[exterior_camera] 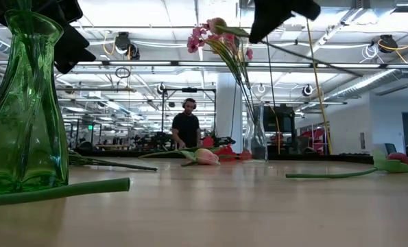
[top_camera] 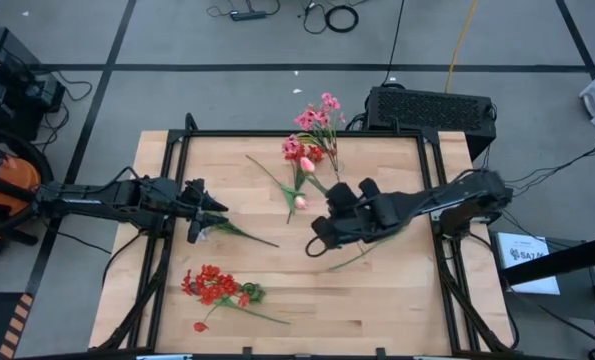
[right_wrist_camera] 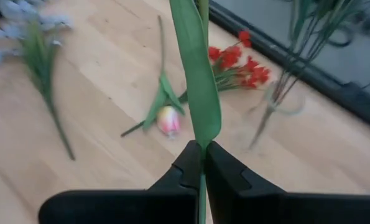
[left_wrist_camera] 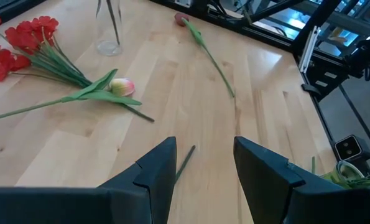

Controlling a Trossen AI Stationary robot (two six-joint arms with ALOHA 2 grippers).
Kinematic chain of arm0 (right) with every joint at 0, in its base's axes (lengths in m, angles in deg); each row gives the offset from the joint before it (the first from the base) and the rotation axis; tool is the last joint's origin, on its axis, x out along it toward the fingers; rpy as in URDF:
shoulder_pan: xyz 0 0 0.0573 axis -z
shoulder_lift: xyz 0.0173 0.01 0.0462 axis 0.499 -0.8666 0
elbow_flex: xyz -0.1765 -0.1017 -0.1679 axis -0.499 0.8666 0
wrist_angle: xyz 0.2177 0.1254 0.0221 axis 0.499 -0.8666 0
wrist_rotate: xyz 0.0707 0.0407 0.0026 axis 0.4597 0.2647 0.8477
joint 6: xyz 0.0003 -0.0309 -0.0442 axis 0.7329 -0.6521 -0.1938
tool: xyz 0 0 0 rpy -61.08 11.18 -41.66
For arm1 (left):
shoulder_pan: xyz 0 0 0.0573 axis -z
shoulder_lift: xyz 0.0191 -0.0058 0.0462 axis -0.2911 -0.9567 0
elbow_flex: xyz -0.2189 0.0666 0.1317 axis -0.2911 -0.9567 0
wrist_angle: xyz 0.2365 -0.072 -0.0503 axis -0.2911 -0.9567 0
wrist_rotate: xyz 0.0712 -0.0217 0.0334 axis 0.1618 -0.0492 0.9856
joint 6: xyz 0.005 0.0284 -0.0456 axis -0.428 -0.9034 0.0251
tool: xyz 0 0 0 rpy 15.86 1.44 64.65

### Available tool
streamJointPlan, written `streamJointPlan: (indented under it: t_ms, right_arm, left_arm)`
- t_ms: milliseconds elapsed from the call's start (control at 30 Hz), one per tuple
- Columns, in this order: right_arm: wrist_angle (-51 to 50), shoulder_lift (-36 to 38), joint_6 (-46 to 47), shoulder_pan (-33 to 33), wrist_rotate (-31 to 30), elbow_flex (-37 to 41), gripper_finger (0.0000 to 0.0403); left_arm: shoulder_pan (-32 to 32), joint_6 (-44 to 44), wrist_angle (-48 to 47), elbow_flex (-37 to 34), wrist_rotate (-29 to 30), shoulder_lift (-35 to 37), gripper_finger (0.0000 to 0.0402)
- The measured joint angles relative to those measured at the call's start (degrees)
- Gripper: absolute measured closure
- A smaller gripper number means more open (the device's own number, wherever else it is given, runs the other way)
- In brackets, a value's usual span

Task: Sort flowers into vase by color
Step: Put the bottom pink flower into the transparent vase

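My right gripper is shut on a green stalk with a long leaf, raised above the table's middle. In the low view a pink bud shows beside this gripper. My left gripper is open over the table's left side, touching nothing, above the pale sprig. A clear vase holding pink blooms stands at the far edge. Lying flat on the table are a pink tulip, a red cluster, a pale sprig and a maroon tulip. My right gripper pinches the green stalk between its two fingers, just below the long leaf. The stalk runs along the fingers and out past their tips, lifted clear of the table. The blossom end lies outside the wrist view.
More red blossoms lie beside the clear vase. A black box sits beyond the far right corner. Black frame rails edge the table. Bare wood lies at the near right. A person stands in the room behind.
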Motion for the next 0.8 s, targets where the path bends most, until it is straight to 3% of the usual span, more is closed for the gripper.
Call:
streamJointPlan:
  t_ms: [233,467,633,800]
  right_arm:
    - [26.35,16.24,-7.25,0.78,0.59,22.45,0.0399]
    - [56.59,33.35,-23.61,5.68,0.72,43.77,0.0399]
    - [83.03,41.43,-39.64,14.21,12.63,56.65,0.0399]
    - [103.95,43.07,-54.65,23.29,25.07,63.66,0.0399]
  left_arm:
    - [0.00,-0.04,0.04,0.00,3.17,-0.07,0.0233]
    - [-0.01,-0.03,0.04,0.00,7.49,-0.07,0.0233]
    - [-0.01,-0.02,0.06,0.00,10.91,-0.11,0.0233]
    - [-0.02,-0.02,0.10,0.00,15.52,-0.11,0.0233]
